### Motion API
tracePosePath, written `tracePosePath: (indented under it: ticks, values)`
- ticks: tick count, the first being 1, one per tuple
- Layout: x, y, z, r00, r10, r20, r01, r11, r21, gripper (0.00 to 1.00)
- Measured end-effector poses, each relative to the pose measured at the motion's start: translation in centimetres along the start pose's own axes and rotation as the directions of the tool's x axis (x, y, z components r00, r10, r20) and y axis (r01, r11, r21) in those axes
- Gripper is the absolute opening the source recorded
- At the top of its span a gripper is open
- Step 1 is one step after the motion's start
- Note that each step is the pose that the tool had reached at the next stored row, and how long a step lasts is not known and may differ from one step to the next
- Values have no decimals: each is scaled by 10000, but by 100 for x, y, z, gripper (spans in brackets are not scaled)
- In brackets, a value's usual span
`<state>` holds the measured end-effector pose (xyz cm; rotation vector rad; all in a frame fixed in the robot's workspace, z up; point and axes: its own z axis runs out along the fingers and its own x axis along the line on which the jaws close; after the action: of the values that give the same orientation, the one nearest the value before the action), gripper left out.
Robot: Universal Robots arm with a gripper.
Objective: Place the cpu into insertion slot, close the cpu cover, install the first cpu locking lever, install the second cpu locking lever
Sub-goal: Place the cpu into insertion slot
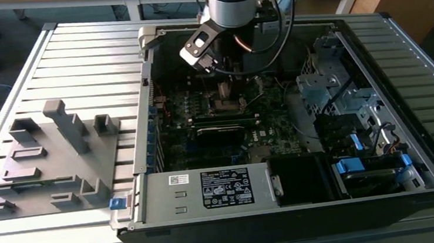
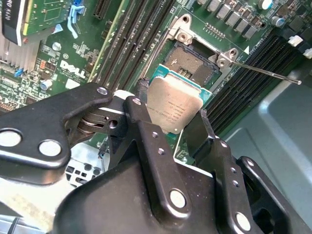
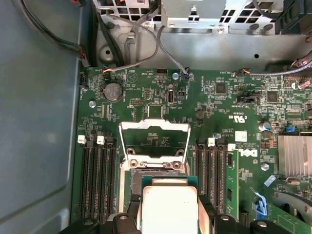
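Note:
My gripper (image 2: 172,100) is shut on the cpu (image 2: 173,105), a flat square chip with a silver-grey top, its black fingers (image 2: 141,92) pressing two opposite edges. The cpu (image 3: 168,204) hangs a little above the motherboard, just beside the insertion slot (image 3: 156,168), whose dark centre (image 2: 192,61) lies bare. The cpu cover (image 3: 155,126), a thin silvery frame, stands tilted up at the slot's far side. A thin metal locking lever (image 2: 265,72) sticks out loose from the slot's corner. In the exterior view the arm (image 1: 230,8) reaches down into the open computer case (image 1: 151,180).
Long black memory slots (image 3: 97,180) flank the socket on both sides (image 3: 212,175). A finned heatsink (image 3: 295,156) and loose cables (image 3: 146,36) are nearby. A labelled power supply (image 1: 207,190) and drive cage (image 1: 332,88) fill the case. A grey fixture (image 1: 47,160) lies on the slatted table.

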<state>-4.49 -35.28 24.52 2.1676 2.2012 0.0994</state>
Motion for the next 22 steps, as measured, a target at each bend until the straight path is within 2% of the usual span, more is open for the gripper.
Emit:
tracePosePath:
  ticks: [12,22]
  values:
    - [24,-15,80,10000,9,0,-9,10000,0,54]
    - [71,-38,135,10000,6,1,-6,10000,1,54]
